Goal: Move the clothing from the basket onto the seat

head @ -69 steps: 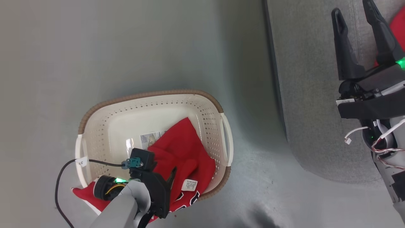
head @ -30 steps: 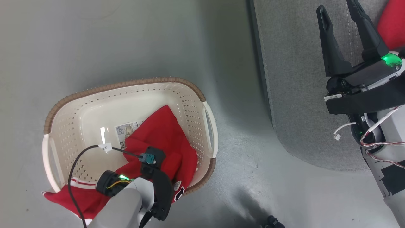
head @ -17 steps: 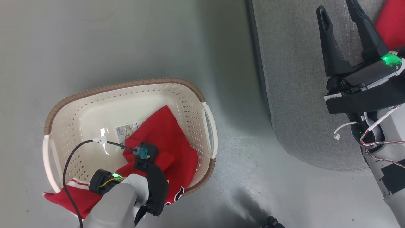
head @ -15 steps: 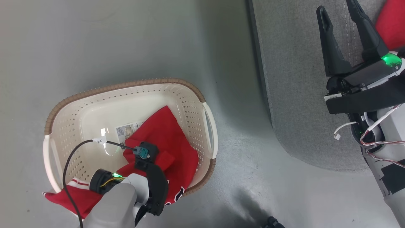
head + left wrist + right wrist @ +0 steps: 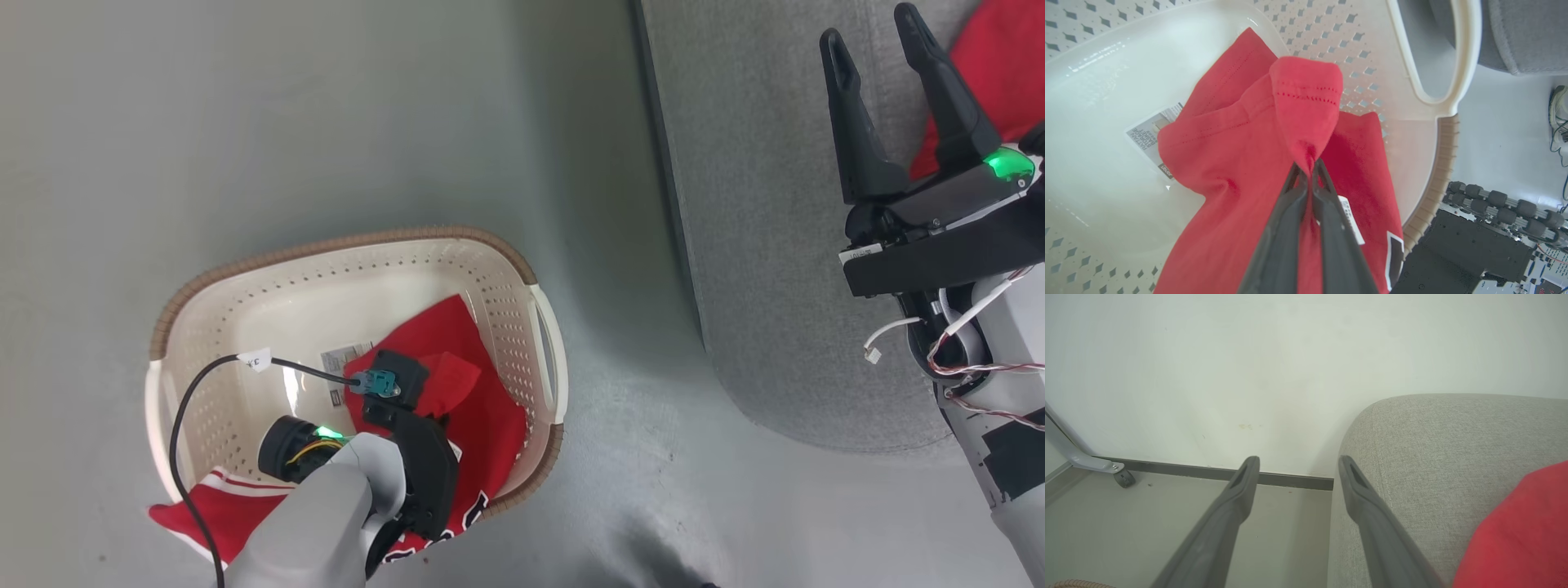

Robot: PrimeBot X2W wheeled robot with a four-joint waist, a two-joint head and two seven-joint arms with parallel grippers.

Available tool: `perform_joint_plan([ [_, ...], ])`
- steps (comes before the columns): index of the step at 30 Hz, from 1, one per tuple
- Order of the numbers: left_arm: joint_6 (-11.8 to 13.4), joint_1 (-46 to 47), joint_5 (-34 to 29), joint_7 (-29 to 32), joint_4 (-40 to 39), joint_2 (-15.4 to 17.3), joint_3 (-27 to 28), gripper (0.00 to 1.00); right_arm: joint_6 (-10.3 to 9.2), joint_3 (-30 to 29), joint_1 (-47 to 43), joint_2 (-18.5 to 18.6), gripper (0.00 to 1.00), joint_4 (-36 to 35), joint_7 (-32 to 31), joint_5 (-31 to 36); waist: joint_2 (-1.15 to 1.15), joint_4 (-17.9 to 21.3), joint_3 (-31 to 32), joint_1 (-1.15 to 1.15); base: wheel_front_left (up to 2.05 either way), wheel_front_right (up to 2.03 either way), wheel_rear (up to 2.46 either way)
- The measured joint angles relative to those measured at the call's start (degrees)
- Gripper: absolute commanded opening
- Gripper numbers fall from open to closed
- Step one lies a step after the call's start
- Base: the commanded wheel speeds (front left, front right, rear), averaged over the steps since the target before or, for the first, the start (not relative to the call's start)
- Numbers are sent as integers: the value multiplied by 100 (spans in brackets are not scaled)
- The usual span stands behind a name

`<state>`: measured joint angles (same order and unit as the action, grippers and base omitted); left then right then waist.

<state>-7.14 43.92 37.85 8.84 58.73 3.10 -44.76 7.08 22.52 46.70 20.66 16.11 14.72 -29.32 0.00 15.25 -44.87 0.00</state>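
Note:
A red piece of clothing [image 5: 490, 408] lies in the right half of the cream basket [image 5: 359, 245], with one end hanging over the near rim [image 5: 204, 510]. In the left wrist view my left gripper [image 5: 1307, 167] is shut on a fold of that clothing [image 5: 1306, 106], which stands up in a peak above the fingertips. More red clothing [image 5: 1000, 57] lies on the grey seat [image 5: 759, 204] at the right. My right gripper [image 5: 869, 28] hangs open over the seat's edge [image 5: 1433, 437], with nothing between its fingers [image 5: 1241, 498].
The basket stands on a grey floor [image 5: 326, 122] left of the seat. A paper label [image 5: 1149, 134] lies on the basket's bottom. A black cable [image 5: 175, 425] loops from my left wrist. My wheeled base [image 5: 1494, 200] is beside the basket. A wall and a caster [image 5: 1124, 478] are ahead.
My left gripper has shut on a fold of the red clothing in the basket and drawn it up a little. The head camera shifted slightly. The right gripper stayed open.

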Motion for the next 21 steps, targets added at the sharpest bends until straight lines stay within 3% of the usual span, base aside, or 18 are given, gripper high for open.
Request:
perform_joint_plan([
  [21,0,-567,547,-1411,-780,25,-259,0,0,-15,-689,58,100,550,0,-113,0,-257,1279,-1,0,0,0],
])
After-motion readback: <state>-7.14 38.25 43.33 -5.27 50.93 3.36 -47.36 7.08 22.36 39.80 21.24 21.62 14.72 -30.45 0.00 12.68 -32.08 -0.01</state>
